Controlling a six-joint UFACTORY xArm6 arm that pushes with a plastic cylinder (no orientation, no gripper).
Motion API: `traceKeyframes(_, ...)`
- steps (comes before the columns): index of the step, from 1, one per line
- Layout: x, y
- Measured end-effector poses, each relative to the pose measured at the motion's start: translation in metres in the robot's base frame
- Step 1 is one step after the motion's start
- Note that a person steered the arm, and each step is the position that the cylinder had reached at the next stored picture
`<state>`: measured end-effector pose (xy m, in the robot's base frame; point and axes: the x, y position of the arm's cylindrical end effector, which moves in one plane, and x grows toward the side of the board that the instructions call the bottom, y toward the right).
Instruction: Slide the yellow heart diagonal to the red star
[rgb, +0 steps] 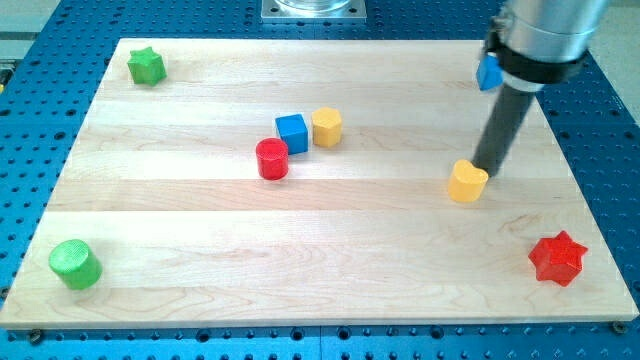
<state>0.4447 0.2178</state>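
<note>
The arm has no claw, only a dark rod that holds nothing, and its tip (487, 168) touches the yellow heart (467, 182) from about 1 o'clock. The heart lies right of the board's (200, 230) middle, and the red star (557, 258) sits well apart at about 4 o'clock from it. Near the centre the red cylinder (271, 159), the blue cube (292, 133) and the yellow hexagonal block (327, 127) stand close together in a row.

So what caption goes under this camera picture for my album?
My tip touches the yellow heart from behind, with the red star waiting toward the board's lower right.
</note>
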Motion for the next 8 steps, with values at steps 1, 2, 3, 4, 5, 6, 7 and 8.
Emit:
traceKeyframes(1, 0.016, 0.026)
traceKeyframes(2, 0.044, 0.012)
traceKeyframes(3, 0.048, -0.016)
traceKeyframes(4, 0.040, -0.053)
traceKeyframes(5, 0.032, -0.088)
traceKeyframes(6, 0.025, -0.113)
traceKeyframes(7, 0.010, -0.118)
traceKeyframes(8, -0.001, -0.122)
